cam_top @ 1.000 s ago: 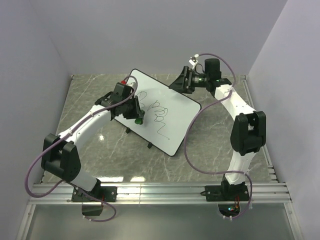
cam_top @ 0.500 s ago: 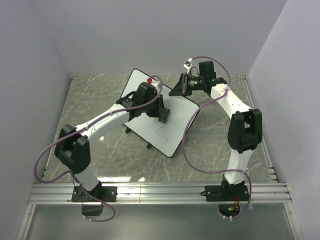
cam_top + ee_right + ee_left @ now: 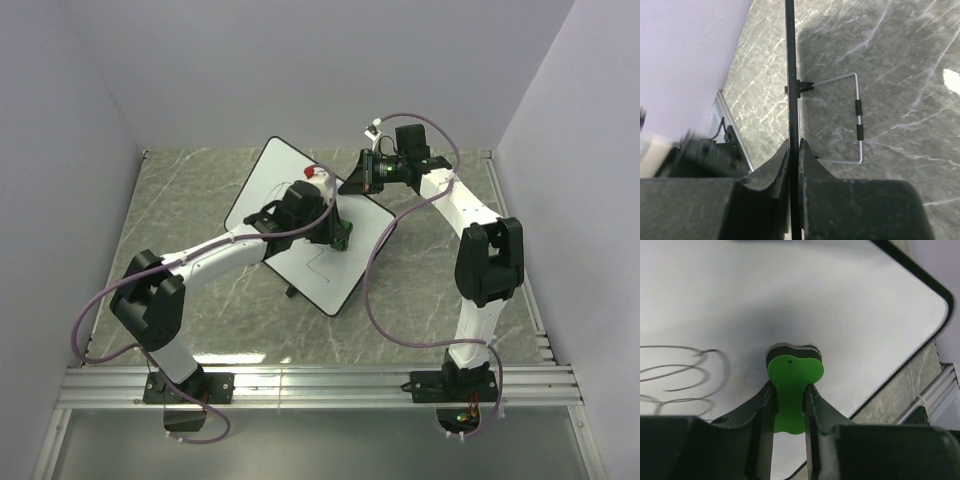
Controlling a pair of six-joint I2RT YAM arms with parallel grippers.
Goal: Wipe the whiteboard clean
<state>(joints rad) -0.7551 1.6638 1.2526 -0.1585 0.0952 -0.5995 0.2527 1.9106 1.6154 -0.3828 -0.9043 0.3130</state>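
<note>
Wiping is the step that's being worked on here, by the look of it. The green eraser (image 3: 791, 385) is pinched at its narrow waist by the left gripper (image 3: 789, 400), whose fingers are closed in snug on both sides. Its dark felt face is pressed against the whiteboard (image 3: 285, 185). The board is sat on the marble table (image 3: 180, 200) between the two arms, skewed at an angle. Its far right edge is clamped by the right gripper (image 3: 794, 150), which is shut down tight on the thin black rim, so the board is presumably being steadied. The job can't be called done. Loops of marker line (image 3: 685, 375) are left just beside the eraser in the left wrist view, and a thin squiggle can be made out on the near part of the board from above. Next, the eraser would probably need to be dragged across those loops with the pressure kept even. The right-hand clamp should be held so nothing gets shoved around.
</note>
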